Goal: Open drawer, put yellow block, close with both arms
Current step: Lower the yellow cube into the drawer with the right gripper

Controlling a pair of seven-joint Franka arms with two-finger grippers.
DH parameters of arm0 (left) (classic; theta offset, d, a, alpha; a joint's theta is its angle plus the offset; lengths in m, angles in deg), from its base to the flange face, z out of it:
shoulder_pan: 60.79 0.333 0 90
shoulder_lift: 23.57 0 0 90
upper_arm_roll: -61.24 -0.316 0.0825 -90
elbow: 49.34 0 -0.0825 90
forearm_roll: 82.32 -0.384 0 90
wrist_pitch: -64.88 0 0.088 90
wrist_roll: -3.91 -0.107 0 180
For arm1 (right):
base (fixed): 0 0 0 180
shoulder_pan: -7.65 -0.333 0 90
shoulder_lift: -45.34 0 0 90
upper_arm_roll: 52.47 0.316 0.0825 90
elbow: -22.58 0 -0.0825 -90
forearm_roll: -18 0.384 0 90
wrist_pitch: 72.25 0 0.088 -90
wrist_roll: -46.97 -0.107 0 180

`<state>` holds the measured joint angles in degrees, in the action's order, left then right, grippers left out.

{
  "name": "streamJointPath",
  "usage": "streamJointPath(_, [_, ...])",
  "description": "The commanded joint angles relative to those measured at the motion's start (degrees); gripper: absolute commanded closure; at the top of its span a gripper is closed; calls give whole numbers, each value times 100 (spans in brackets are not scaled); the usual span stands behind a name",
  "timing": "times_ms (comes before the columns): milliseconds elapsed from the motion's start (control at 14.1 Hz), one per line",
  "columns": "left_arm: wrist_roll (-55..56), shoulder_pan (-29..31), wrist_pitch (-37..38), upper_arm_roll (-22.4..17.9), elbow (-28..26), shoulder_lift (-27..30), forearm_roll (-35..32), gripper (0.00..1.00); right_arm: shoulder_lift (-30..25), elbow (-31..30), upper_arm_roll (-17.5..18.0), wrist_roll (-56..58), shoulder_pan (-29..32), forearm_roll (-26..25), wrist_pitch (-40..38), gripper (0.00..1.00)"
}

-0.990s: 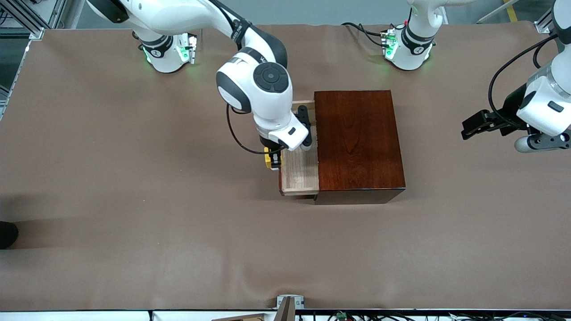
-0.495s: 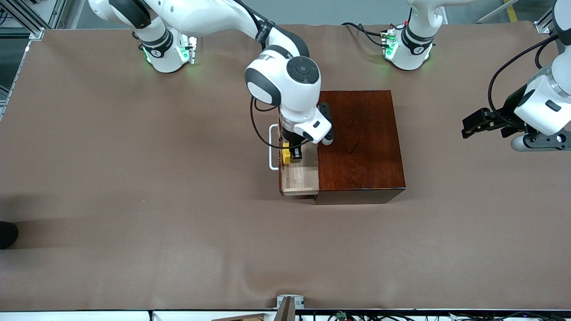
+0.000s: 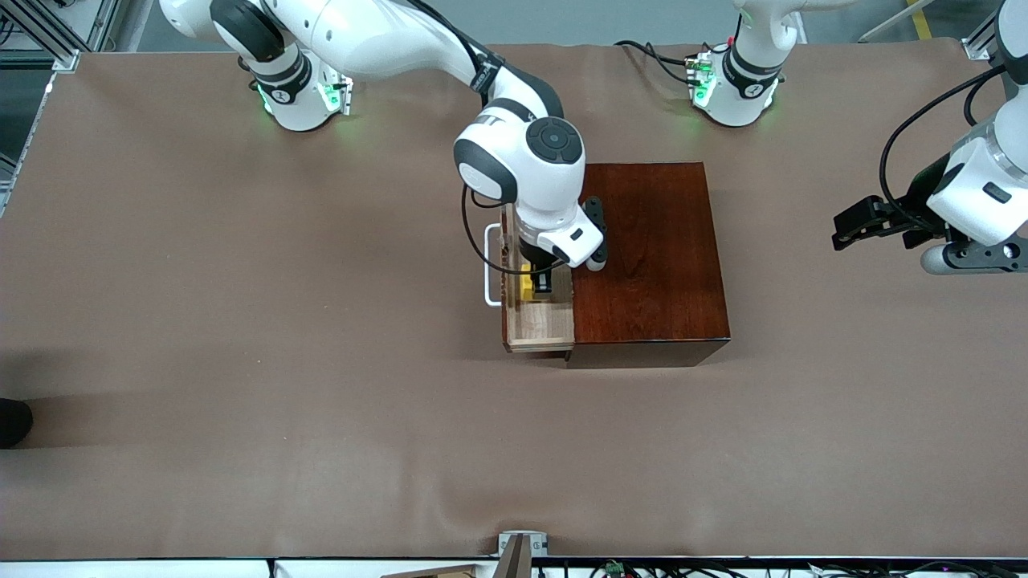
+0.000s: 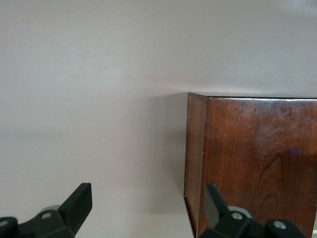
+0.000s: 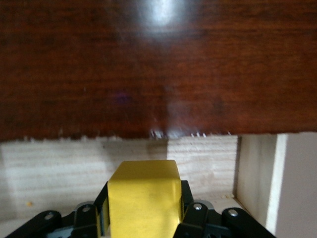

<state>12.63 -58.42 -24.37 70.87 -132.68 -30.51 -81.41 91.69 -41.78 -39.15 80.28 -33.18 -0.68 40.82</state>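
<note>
An open light-wood drawer lies beneath the jaws of the right gripper [image 3: 536, 282]. Well apart from those jaws, a small metal bracket [image 3: 522, 544] sits at the table edge nearest the front camera, and a dark rounded object [image 3: 12, 421] lies at the right arm's end.

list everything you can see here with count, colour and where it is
wooden box: one, glossy reddish-brown, on the table about midway between the two arms' ends
drawer: one, light wood with a white bar handle, pulled out of the box toward the right arm's end of the table
yellow block: one, bright yellow, held over the open drawer
table: one, covered in brown
dark object: one, black, at the table's edge at the right arm's end; cannot tell what it is
right gripper: one, black, shut on the yellow block over the drawer
left gripper: one, black, open, waiting over the table at the left arm's end, apart from the box
</note>
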Motion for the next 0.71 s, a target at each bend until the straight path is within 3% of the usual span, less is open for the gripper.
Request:
streamJointPath(0, [-37,9,-57,31,-43,-9,-12,0,164,179,-40,-229,-66,-57,179,96])
streamJointPath(71, [-29,-8,-57,31,-51,-9,-12,0,182,170,-40,-229,-66,-48,197,94])
streamJointPath(141, [-37,9,-57,66,-43,-1,-12,0,191,161,-40,-229,-75,-48,189,80])
streamJointPath(212, [-46,26,-49,75,-51,-9,-12,0,191,161,-49,-212,-75,-56,180,37])
streamJointPath(283, [-46,27,-48,75,-51,-9,-12,0,191,161,-49,-211,-66,-57,163,0])
streamJointPath(636, [-55,-26,-57,83,-8,-36,76,0,42,170,-31,-229,-48,-30,-187,0])
